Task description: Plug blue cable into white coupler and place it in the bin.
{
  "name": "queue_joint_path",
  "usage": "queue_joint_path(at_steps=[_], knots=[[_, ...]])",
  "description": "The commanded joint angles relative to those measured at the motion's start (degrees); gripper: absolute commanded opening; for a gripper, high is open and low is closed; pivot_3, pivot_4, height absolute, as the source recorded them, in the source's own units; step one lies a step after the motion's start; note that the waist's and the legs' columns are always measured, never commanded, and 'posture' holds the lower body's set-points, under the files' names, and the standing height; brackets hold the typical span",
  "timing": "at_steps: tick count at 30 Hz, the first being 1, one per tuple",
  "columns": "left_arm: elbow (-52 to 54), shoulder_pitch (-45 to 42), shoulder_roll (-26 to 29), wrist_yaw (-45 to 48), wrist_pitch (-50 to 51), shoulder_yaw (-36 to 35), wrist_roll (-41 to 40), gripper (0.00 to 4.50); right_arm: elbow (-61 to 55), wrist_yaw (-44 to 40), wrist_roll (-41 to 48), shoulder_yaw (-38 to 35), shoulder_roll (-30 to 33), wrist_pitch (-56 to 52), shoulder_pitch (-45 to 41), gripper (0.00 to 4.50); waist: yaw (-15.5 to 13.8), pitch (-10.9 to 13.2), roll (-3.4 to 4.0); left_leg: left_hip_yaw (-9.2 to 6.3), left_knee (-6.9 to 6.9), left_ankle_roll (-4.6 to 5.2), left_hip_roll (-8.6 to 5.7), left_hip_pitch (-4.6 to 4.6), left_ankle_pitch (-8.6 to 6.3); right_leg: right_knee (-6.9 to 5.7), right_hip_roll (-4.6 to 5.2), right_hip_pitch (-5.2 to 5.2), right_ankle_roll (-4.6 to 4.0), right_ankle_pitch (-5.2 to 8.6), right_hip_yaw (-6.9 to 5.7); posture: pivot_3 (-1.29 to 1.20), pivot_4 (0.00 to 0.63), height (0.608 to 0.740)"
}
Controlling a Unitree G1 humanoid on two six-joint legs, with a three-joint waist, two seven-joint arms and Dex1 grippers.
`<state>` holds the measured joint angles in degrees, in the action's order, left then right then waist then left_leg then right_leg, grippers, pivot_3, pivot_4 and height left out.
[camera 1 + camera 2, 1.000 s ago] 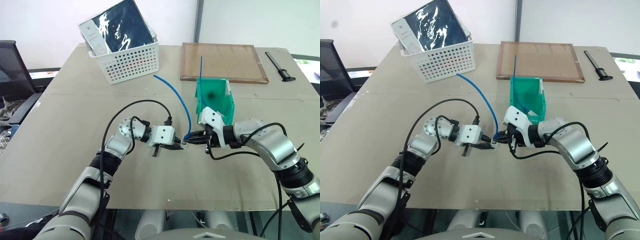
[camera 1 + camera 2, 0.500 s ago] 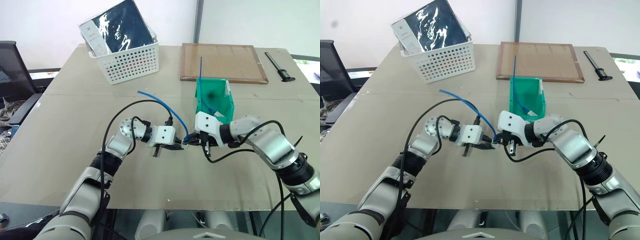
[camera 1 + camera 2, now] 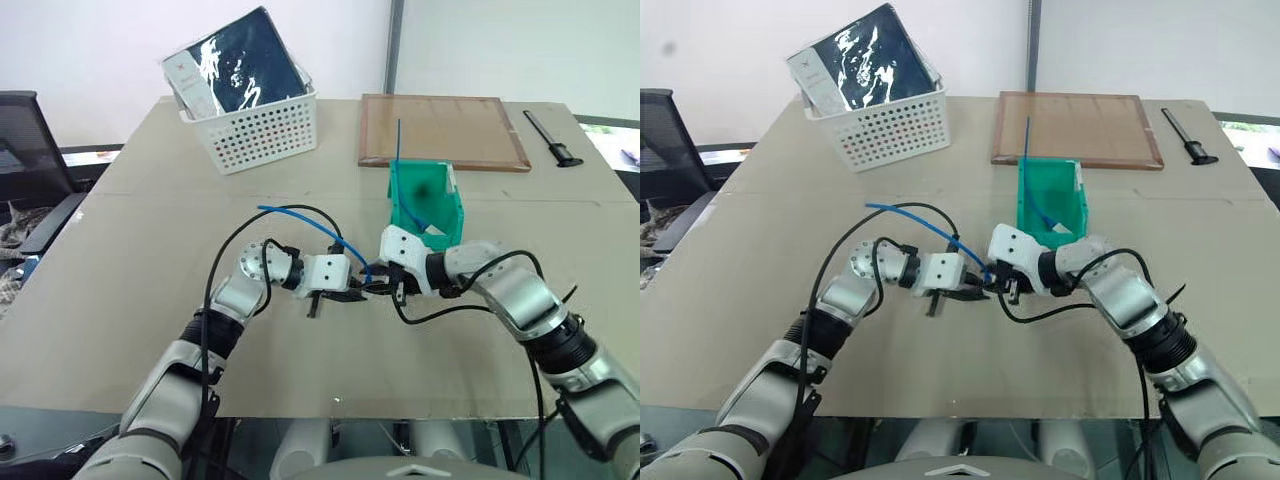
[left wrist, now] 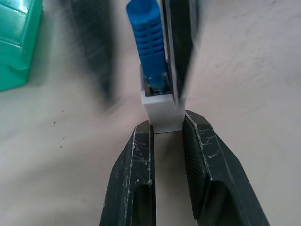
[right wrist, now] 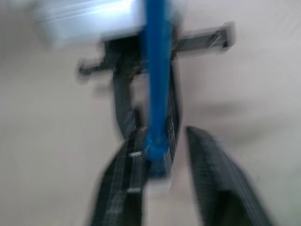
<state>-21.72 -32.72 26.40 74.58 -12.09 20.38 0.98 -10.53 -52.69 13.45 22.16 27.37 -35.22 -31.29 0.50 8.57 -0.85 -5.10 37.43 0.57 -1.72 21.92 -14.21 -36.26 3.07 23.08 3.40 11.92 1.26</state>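
While no brand or lettering can be read anywhere, a small red mark is seen on the white packet [image 3: 188,76] standing in the white perforated basket [image 3: 262,128], next to a dark glossy packet [image 3: 248,58]; the basket is set well beyond the left gripper [image 4: 165,133]. Just beyond the right gripper [image 3: 1002,285], the bin [image 3: 426,204] is found with a second blue cord [image 3: 418,212] in it, one end poking up over the back wall. Between the two grippers, the white coupler [image 4: 162,110] is pinched at its base by the left gripper's narrow jaws, and the blue cable [image 3: 308,217] is seated in its socket by the ribbed blue boot. From there the cable is arched up and back over the left arm. The right gripper's fingers [image 5: 214,181] are parted, one on each side of the cable, with nothing clamped. Past the bin, a wooden board [image 3: 443,130] and a black tool [image 3: 553,136] are laid.
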Motion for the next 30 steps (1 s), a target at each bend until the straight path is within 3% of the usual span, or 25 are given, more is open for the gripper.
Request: queue_joint_path(at_steps=[1, 4, 5, 11, 14, 18, 22, 26, 30], knots=[[4.52, 1.25, -0.14, 0.55, 4.84, -0.72, -3.13, 0.26, -9.77, 2.01, 6.83, -12.68, 0.32, 2.15, 2.75, 2.94, -0.06, 0.03, -0.02, -0.04, 0.0, 0.0, -0.01, 0.13, 0.0, 0.03, 0.0, 0.08, 0.0, -0.01, -0.01, 0.0, 0.15, 0.738], [9.04, 1.75, 0.25, 0.74, 13.21, -2.42, -7.0, 0.26, -18.77, 4.06, 13.5, -21.02, 0.62, 0.42, 8.53, 4.38, 0.13, 0.03, -0.02, -0.2, 0.0, 0.0, -0.02, 0.44, 0.0, -0.03, 0.05, 0.43, 0.01, -0.01, 0.04, 0.0, 0.15, 0.738], [10.57, 1.83, 0.36, 0.75, 16.35, -2.96, -8.45, 0.26, -21.27, 4.72, 14.78, -22.9, 1.04, -0.16, 10.43, 4.46, 0.19, 0.03, -0.02, -0.26, 0.0, 0.0, -0.02, 0.56, 0.0, -0.02, 0.04, 0.51, 0.02, 0.0, -0.02, 0.0, 0.15, 0.738], [19.29, -6.85, -4.79, -11.02, 54.24, -11.11, -21.84, 0.26, -35.63, 15.13, 9.09, -31.59, 3.97, 1.16, 27.2, 4.46, -0.35, 0.18, -0.12, -0.32, 0.0, 0.0, -0.01, 0.71, 0.0, -0.06, 0.02, 0.57, 0.1, 0.06, -0.28, 0.0, 0.15, 0.738], [17.61, -14.34, -6.11, -16.13, 69.22, -11.46, -23.39, 0.26, -37.3, 19.47, 4.69, -33.21, 3.29, 3.96, 34.86, 4.46, 0.17, 0.18, -0.15, -0.28, 0.16, 0.0, -0.1, 0.67, 0.0, -0.07, -0.02, 0.46, 0.35, 0.21, -0.31, 0.0, 0.15, 0.738], [7.5, -26.53, -14.0, -24.0, 77.23, -15.86, -25.35, 0.26, -36.6, 22.78, -0.33, -36.38, 1.1, 10.14, 47.37, 4.46, 0.12, 0.22, -0.18, -0.23, 0.09, -0.01, -0.11, 0.42, 0.0, -0.08, -0.06, 0.28, 0.45, 0.29, -0.27, 0.0, 0.15, 0.738], [-15.42, -38.01, -21.65, -34.99, 69.22, -18.96, -20.51, 0.26, -36.48, 25.61, -1.69, -39.33, -1.33, 13.13, 51.55, 4.46, 0.33, 0.26, -0.23, -0.05, 0.08, -0.01, -0.14, 0.42, 0.0, -0.01, -0.05, 0.3, 0.46, 0.28, -0.13, 0.0, 0.15, 0.738], [-30.69, -46.38, -24.22, -38.19, 61.29, -20.76, -18.43, 2.08, -36.13, 26.05, -1.16, -40.56, -1.89, 14.36, 52.23, 4.5, 0.61, 0.32, -0.26, 0.19, -0.14, -0.01, -0.11, 0.2, 0.0, -0.01, -0.06, 0.3, 0.46, 0.28, 0.1, 0.0, 0.15, 0.738], [-31.93, -48.97, -22.33, -34.65, 65.49, -21.41, -19.56, 3.94, -35.91, 26.33, -0.93, -40.69, -2.07, 15.27, 52.4, 4.5, 0.51, 0.59, -0.28, 0.17, -0.22, -0.01, -0.07, 0.24, 0.0, -0.02, -0.12, 0.36, 0.45, 0.29, 0.11, 0.0, 0.15, 0.738]])
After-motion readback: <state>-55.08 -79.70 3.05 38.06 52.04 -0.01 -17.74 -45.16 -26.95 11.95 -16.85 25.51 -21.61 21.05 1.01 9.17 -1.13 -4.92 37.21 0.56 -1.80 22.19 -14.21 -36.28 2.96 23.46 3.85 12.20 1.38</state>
